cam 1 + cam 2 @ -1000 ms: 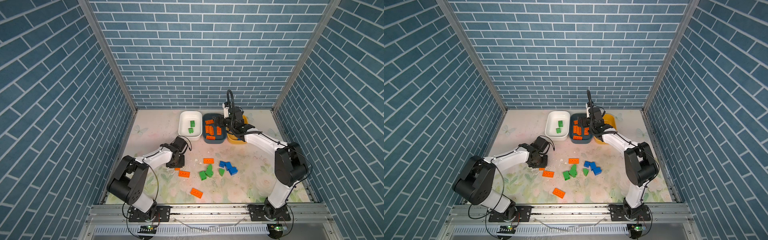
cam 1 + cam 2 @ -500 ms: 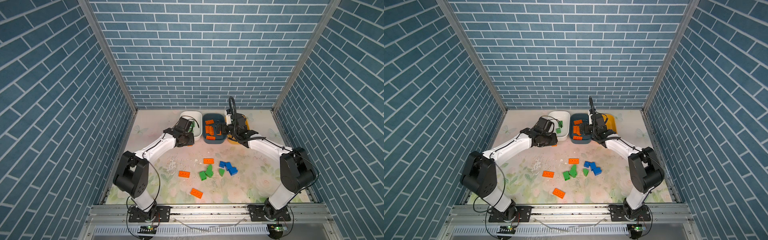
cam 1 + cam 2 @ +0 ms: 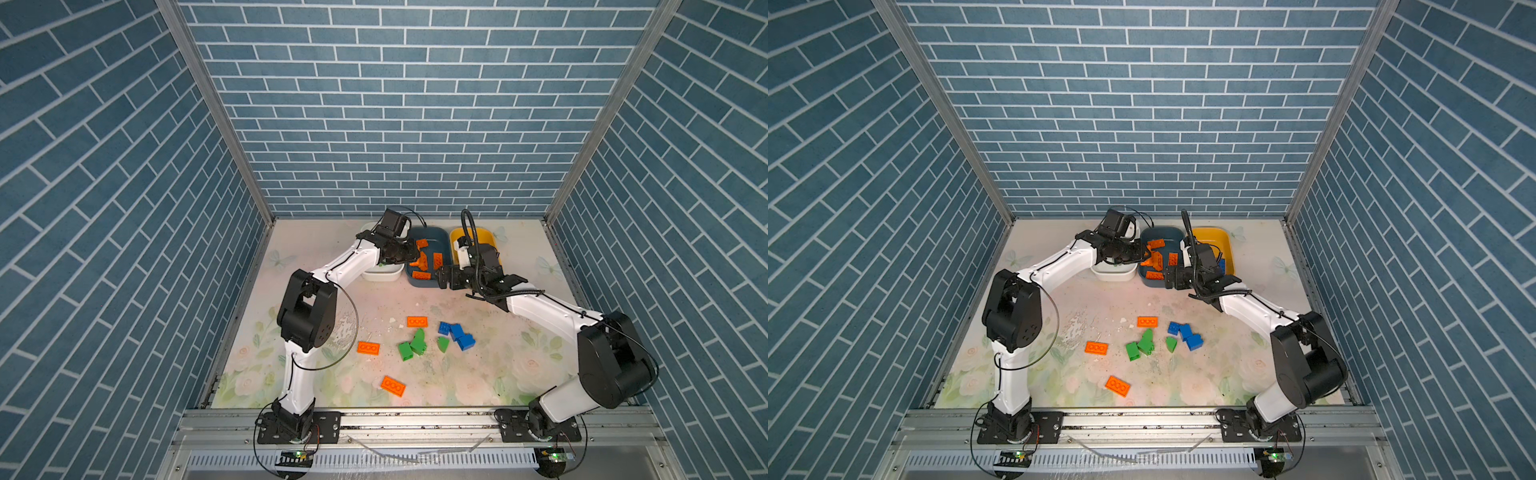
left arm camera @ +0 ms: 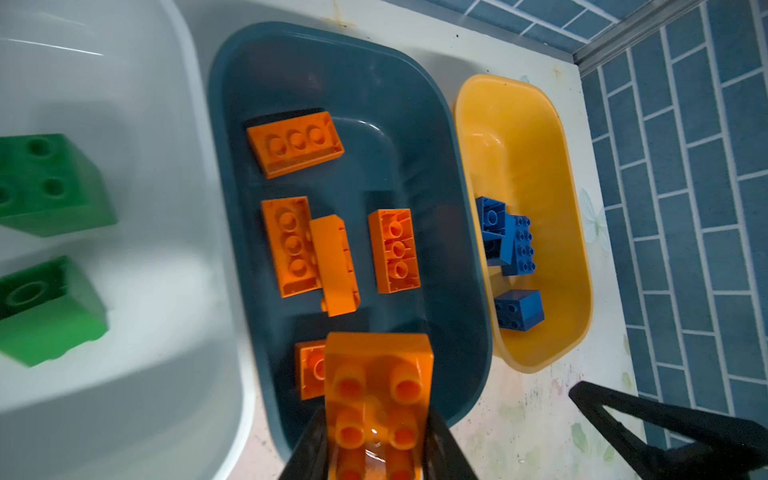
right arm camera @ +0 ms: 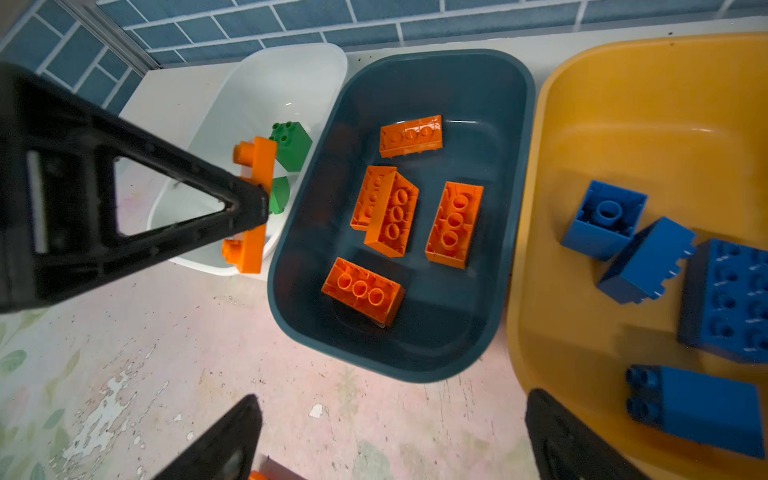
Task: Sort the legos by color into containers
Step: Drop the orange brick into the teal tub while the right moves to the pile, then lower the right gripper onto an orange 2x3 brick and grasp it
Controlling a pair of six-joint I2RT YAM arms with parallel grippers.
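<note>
My left gripper is shut on an orange lego and hangs over the near left rim of the dark teal container, which holds several orange legos. In both top views that gripper reaches in across the white container, where two green legos lie. Blue legos sit in the yellow container. My right gripper is open and empty, well above the table at the near rims of the teal and yellow containers.
Loose legos lie mid-table: three orange plates, three green blocks and a cluster of blue blocks. The three containers stand side by side at the back wall. The two grippers are close together at the teal container.
My left arm has swung from the table's front left up to the containers, carrying the orange lego. My right gripper has drawn back from over the yellow container toward the table.
</note>
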